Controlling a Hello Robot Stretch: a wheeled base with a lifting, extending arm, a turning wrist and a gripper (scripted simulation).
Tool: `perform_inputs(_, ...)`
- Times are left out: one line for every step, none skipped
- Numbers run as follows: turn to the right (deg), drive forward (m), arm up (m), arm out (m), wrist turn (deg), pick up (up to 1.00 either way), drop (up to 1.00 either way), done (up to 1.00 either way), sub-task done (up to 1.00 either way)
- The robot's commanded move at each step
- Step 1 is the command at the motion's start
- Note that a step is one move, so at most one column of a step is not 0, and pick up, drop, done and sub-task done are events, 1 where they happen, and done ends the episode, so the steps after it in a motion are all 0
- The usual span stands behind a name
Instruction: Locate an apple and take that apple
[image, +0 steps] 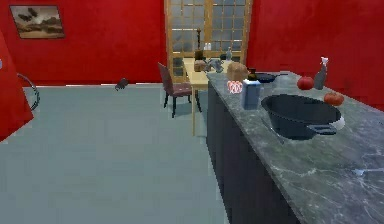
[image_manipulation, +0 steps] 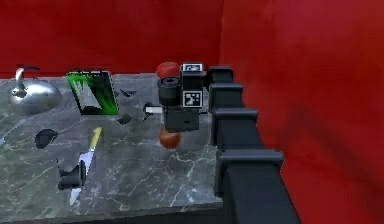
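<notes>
Counter (image: 300, 170) of grey stone runs up the forward view's right, and it's busy. A dark pot (image: 300, 115) sits on it, a spray bottle (image: 321, 72) stands behind near the red wall, and a red fruit (image: 305, 82) lies just past the pot. A second red fruit (image: 333, 98) lies by the pot's rim. Either one could be the apple, and I can't tell which from here. Further off, a table (image: 195, 68) and a chair (image: 175, 88) wait under the window.

Over to the arm side view. The arm (image_manipulation: 245, 150) lies stretched across the stone, with the gripper (image_manipulation: 174, 118) out at its end. A low red fruit (image_manipulation: 172, 138) sits right at the gripper, so I'd say that's the target and the reason for the stretch. A high red fruit (image_manipulation: 168, 70) lies beyond, near the wall. How the fingers stand I cannot tell, nor whether anything is held, since the fruit may simply rest on the stone. A knife (image_manipulation: 88, 150), a green box (image_manipulation: 90, 90) and a silver kettle (image_manipulation: 30, 95) lie well apart to this view's left.
</notes>
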Motion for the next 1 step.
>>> perform_inputs(0.0, 0.0, -0.12, 0.0, 0.0, 0.0, 0.0, 0.0, 0.0)
